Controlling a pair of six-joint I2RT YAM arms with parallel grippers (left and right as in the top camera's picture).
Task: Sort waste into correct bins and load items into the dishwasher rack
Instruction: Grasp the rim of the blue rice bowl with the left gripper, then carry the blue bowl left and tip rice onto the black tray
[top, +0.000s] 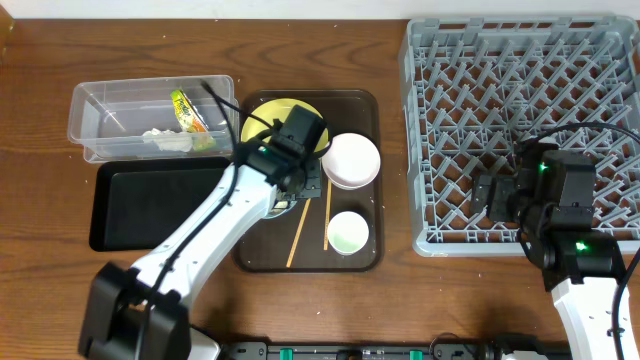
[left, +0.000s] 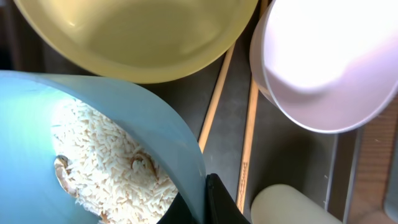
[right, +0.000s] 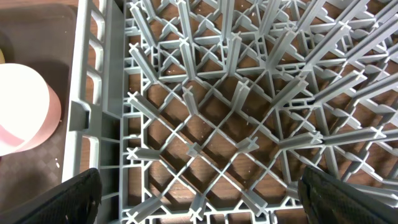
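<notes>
My left gripper (left: 202, 199) is shut on the rim of the light blue bowl (left: 155, 124), which holds white rice grains (left: 106, 162). In the overhead view this gripper (top: 290, 190) hangs over the brown tray and hides the bowl. Around it lie the yellow plate (top: 262, 125), the pink bowl (top: 351, 160), the white cup (top: 347, 232) and two chopsticks (top: 300, 230). The clear tub (top: 100, 100) holds the snack wrapper (top: 187, 110) and the paper scrap (top: 165, 140). My right gripper (top: 490, 195) stands open over the grey rack (top: 520, 60), nothing between its fingers (right: 81, 199).
The black tray (top: 150, 200) lies in front of the clear tub at the left. The brown serving tray (top: 370, 110) sits between the bins and the rack. The rack's left wall (right: 87, 112) rises close to the pink bowl (right: 18, 118).
</notes>
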